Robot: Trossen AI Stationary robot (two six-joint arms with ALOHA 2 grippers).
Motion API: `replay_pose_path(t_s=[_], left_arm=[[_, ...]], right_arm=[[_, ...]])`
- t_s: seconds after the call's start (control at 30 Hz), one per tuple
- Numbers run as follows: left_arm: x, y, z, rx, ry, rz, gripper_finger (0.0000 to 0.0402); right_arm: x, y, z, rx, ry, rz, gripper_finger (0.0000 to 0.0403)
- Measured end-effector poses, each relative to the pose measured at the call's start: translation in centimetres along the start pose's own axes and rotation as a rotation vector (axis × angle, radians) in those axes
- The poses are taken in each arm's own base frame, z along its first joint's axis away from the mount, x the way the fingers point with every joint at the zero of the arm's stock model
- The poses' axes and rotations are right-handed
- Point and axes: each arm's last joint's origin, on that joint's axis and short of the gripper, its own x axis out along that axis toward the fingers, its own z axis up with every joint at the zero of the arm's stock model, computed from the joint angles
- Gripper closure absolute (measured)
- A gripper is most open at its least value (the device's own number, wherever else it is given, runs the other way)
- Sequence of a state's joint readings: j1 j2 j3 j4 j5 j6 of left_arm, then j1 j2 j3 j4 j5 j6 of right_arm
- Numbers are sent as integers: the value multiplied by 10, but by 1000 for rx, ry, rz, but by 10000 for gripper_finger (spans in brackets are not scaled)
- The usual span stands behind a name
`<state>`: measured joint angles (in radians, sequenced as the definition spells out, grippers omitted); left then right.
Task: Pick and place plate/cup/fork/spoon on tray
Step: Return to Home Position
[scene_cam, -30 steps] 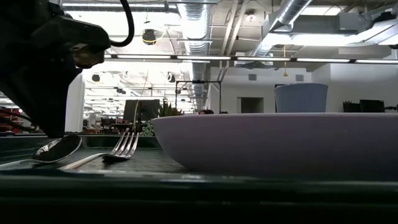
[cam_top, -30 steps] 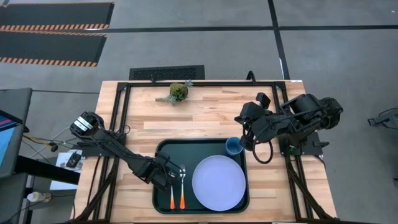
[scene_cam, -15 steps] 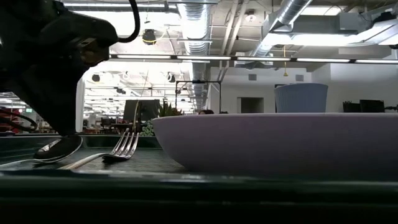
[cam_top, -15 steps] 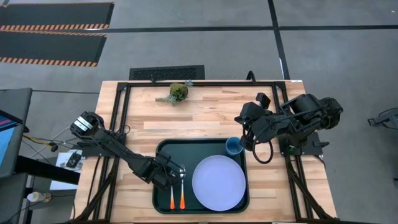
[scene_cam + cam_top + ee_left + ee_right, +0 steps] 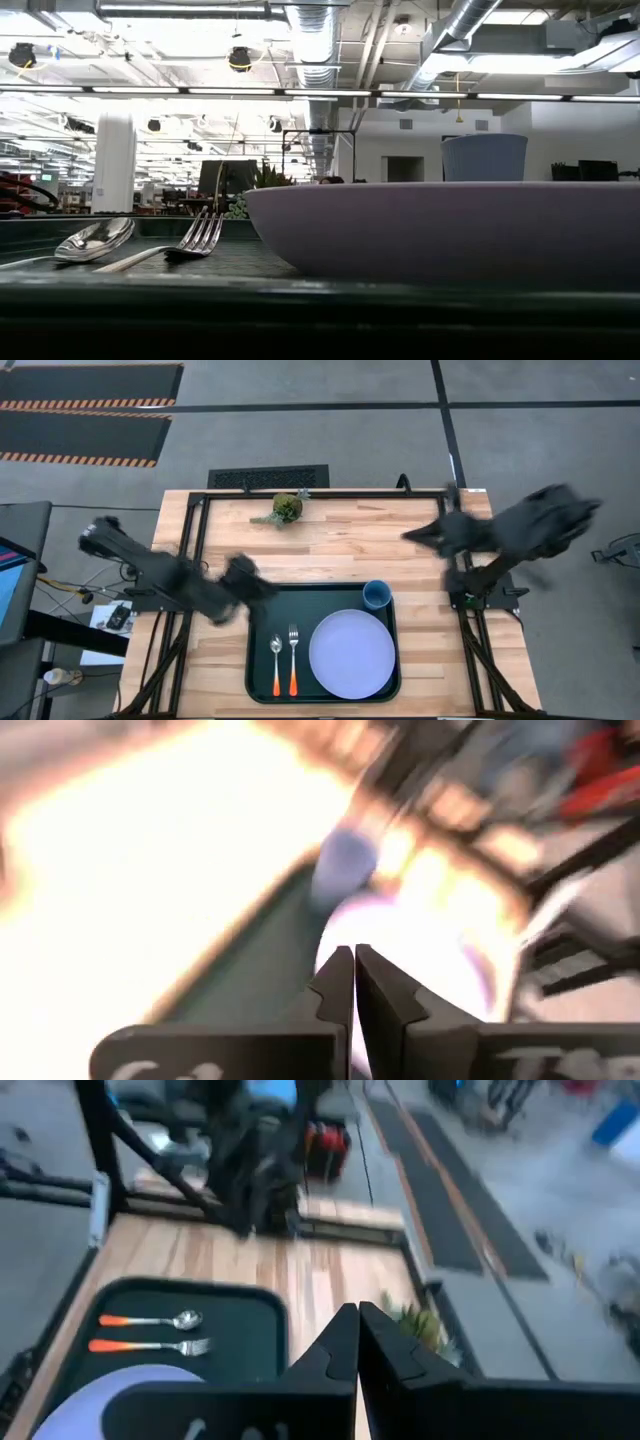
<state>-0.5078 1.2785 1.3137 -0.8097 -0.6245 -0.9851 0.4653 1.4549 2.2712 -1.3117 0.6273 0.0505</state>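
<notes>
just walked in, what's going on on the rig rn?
Setting looks finished: the plate, cup, fork and spoon all sit on the tray, spoon left of fork. Neither arm holds anything. The left gripper is shut, above the table by the tray's left far corner; the right gripper is shut, above the table's right far part.
</notes>
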Motion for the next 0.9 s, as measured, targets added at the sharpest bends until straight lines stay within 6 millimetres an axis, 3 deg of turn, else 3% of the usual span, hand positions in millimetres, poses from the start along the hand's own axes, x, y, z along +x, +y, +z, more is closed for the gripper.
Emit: replay_pose_path(t_s=[0.13, 0.2, 0.3, 0.4, 0.53, 0.77, 0.9], left_arm=[[-83, 13, 62, 205, -241, -182, 401], [-120, 29, 83, 193, -313, -269, 401], [-157, 58, 95, 223, -378, -355, 401], [-176, 90, 91, 217, -425, -374, 401], [-171, 127, 63, 154, -427, -378, 401], [-122, 160, -4, 60, -485, -500, 401], [-103, 182, -35, 7, -539, -548, 401]], right_arm=[[-49, -34, -15, 79, -53, 16, 383], [-68, -49, -31, 137, -16, 10, 382], [-83, -63, -53, 227, 38, -24, 381], [-84, -64, -70, 245, 7, -15, 381], [-81, -60, -109, 347, -51, 69, 381], [-46, -38, -192, 466, -339, 98, 379], [-46, -42, -235, 561, -604, 166, 378]])
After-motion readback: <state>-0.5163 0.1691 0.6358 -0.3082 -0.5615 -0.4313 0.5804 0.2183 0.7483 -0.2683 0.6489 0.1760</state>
